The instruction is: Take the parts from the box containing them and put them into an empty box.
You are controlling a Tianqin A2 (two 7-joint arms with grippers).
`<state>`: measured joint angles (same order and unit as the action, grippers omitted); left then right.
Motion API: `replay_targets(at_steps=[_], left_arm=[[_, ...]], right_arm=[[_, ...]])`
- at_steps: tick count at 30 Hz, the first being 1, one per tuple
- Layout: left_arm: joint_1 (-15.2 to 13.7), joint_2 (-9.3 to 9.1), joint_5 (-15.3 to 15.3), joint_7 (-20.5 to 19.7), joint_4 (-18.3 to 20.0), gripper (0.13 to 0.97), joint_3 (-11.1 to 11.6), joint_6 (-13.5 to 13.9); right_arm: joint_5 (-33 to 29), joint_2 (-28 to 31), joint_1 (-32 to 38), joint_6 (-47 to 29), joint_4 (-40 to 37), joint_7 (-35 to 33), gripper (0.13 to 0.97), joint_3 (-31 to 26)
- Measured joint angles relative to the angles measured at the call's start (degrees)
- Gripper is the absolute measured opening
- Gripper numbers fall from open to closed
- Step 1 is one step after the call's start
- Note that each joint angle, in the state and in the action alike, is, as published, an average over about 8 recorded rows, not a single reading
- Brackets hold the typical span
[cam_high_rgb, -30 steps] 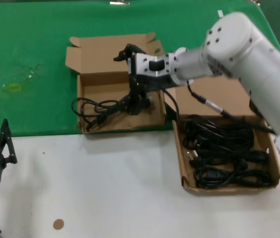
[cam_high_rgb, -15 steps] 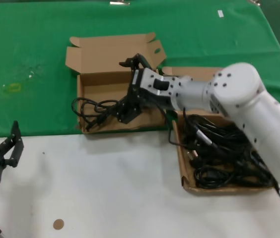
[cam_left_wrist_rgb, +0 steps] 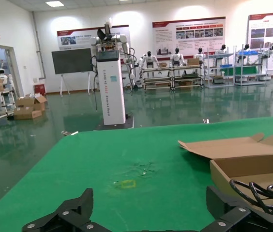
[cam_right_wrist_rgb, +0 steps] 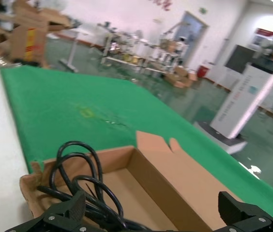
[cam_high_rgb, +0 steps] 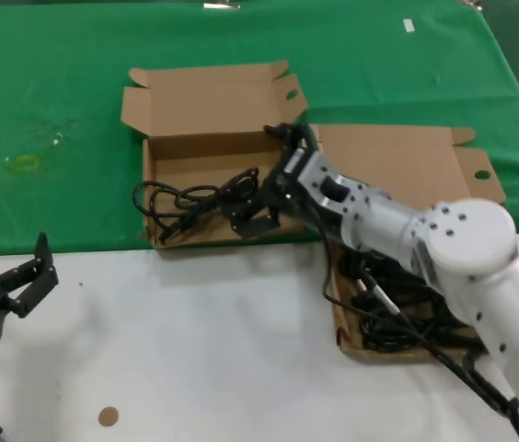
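Black cord (cam_high_rgb: 195, 198) beneath right hand (cam_high_rgb: 258, 210)

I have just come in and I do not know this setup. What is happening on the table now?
The robot is moving black power cords between two cardboard boxes. Its right gripper is above the taller-walled box, open, over a cord that lies there with a loop hanging over the box's wall. More cords fill the low-walled box beside it. The left gripper waits, open, over the white table.
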<state>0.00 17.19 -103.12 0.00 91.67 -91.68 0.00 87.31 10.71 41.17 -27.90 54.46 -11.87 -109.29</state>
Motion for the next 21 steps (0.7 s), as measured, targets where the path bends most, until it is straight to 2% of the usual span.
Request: replay_targets(at_steps=[4,13,21], left_arm=[[0.0,0.0,0.0,0.0,0.0,0.79,0.0,0.0],[0.0,0.0,0.0,0.0,0.0,0.913,0.0,0.0],[0.0,0.0,0.0,0.0,0.0,0.958,0.0,0.0]], right_arm=[[1.6,0.7,-4.2,2.9,3.8,1.2,0.966,1.8],[5.3,2.2,-13.7,9.3,12.4,3.9,0.966,5.9],[8.5,3.5,-22.1,14.9,19.9,6.4,0.966,9.4]])
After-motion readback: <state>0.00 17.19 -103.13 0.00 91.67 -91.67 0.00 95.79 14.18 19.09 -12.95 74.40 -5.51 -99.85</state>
